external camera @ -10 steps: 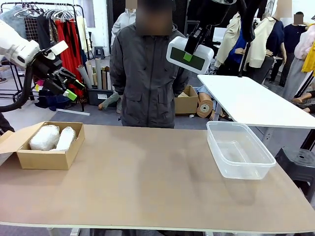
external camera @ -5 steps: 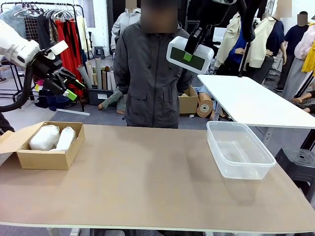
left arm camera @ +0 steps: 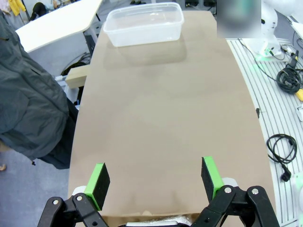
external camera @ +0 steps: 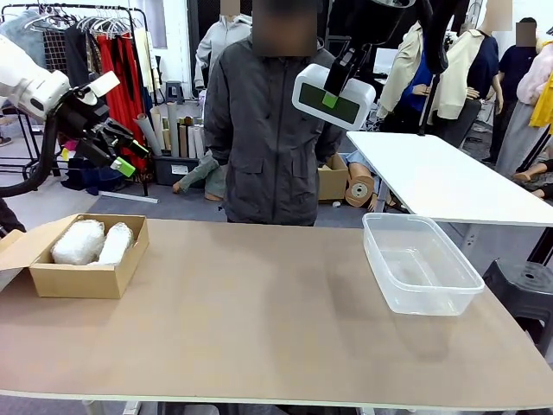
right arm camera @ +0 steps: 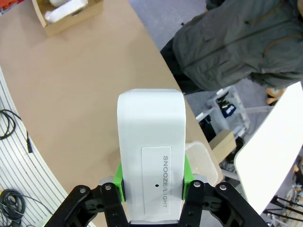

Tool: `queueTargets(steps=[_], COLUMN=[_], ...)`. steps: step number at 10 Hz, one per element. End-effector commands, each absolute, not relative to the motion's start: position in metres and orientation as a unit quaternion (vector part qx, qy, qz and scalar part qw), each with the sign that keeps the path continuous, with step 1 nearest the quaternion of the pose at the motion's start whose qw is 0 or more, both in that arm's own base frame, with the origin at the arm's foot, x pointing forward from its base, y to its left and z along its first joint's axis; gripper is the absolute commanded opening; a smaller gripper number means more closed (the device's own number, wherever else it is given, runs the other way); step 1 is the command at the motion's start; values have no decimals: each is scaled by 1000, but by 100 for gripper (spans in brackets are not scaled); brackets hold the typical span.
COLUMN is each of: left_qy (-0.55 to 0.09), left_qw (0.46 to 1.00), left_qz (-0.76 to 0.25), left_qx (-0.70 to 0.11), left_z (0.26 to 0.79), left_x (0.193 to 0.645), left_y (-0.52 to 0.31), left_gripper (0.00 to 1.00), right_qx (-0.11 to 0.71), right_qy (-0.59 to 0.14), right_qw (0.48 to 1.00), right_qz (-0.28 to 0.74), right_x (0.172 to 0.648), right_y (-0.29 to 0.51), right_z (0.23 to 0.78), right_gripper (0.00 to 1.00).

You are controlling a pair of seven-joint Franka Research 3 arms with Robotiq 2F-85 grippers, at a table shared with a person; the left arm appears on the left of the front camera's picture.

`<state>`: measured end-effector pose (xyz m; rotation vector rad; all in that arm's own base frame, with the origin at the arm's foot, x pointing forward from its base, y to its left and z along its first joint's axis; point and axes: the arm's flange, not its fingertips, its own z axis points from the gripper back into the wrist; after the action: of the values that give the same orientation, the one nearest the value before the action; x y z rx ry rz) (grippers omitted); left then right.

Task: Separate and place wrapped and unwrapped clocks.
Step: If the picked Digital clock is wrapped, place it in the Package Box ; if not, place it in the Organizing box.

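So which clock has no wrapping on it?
The bare white clock held up in the air by the right gripper. The two wrapped bundles lie in crinkly plastic inside the cardboard box.

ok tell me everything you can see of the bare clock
The bare clock is a white rounded-rectangular block of smooth plastic with a dark screen, and a panel printed SNOOZE/LIGHT on another face. It hangs tilted high in the air above the table's far edge, clamped between the green pads of the right end effector, touching nothing else.

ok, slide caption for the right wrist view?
Right tool shut on bare clock above table; cardboard box far off.
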<state>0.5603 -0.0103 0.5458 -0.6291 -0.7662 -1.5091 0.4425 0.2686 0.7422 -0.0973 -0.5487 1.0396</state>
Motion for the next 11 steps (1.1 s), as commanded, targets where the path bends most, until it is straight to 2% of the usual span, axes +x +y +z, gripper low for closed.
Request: queueTargets(steps=[1,6,9,11], left_qy=[-338,-338,-338,-338], left_qw=[619,619,619,619], left_qz=[-654,-654,-654,-654], left_qx=[-275,-275,-275,-275], left_z=[548,548,548,548], left_x=[560,560,560,560], left_y=[-10,-10,-10,-10], left_gripper=[100,100,100,100], right_qx=[-44,-46,-34,-31], right_qy=[-264,-259,-202,-193], right_qw=[831,831,892,915], right_qz=[487,490,403,354], right_x=[442,442,469,477], right_y=[267,269,245,227], right_z=[748,742,714,694], right_gripper=[0,0,0,0])
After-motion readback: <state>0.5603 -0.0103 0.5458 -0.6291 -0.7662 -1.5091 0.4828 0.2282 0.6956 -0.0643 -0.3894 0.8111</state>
